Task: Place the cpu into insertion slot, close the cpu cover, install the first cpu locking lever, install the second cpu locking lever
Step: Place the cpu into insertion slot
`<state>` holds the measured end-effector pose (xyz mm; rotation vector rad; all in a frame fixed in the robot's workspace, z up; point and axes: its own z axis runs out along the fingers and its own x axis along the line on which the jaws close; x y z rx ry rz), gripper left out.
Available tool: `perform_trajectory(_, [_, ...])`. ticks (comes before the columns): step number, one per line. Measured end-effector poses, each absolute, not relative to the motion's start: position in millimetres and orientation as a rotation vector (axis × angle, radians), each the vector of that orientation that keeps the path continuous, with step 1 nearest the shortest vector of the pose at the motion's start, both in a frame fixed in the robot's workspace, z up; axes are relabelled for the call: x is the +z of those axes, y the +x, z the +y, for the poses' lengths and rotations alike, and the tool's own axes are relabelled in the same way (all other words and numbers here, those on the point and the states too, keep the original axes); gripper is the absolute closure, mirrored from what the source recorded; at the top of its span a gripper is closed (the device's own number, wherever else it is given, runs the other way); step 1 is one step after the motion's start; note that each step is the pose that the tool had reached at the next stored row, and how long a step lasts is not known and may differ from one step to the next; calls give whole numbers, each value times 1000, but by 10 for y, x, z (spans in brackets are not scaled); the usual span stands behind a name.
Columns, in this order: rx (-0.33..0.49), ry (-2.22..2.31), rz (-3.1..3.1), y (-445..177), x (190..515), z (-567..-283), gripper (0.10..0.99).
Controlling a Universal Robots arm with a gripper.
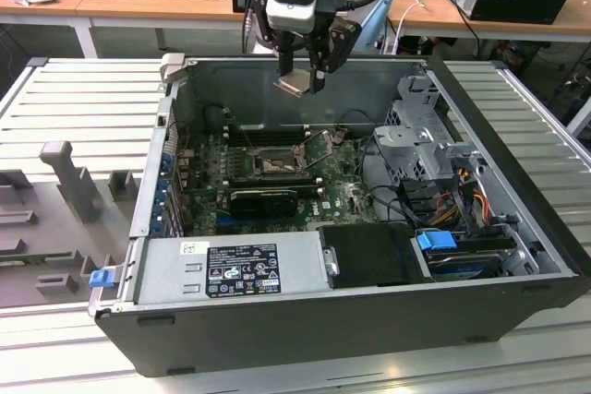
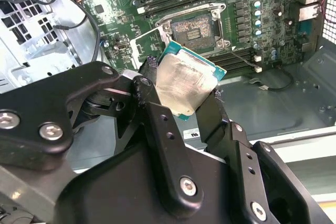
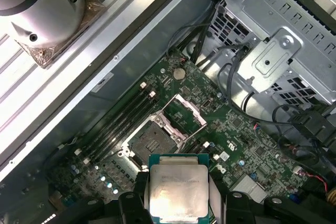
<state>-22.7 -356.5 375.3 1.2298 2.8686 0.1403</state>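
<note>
Second wrist view — cpu between gripper jaws

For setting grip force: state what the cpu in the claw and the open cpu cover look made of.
The cpu: metal top, likely, dull silver-grey with a smudged matte sheen, on a green board rim that looks like laminate. The cpu cover: thin bare metal, probably steel, going by its pale sheen and stamped edges.

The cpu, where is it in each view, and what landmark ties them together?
Exterior view: the cpu clamped in the tool, high over the open case.
Second wrist view: the cpu tilted in the tool, in front of the insertion slot.
First wrist view: the cpu in the tool, silver face showing.
Shared landmark: the empty insertion slot.
</note>
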Motion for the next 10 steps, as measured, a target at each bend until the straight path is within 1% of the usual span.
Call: perform_trajectory(10, [140, 1233, 2867, -228, 3739, -3566, 545])
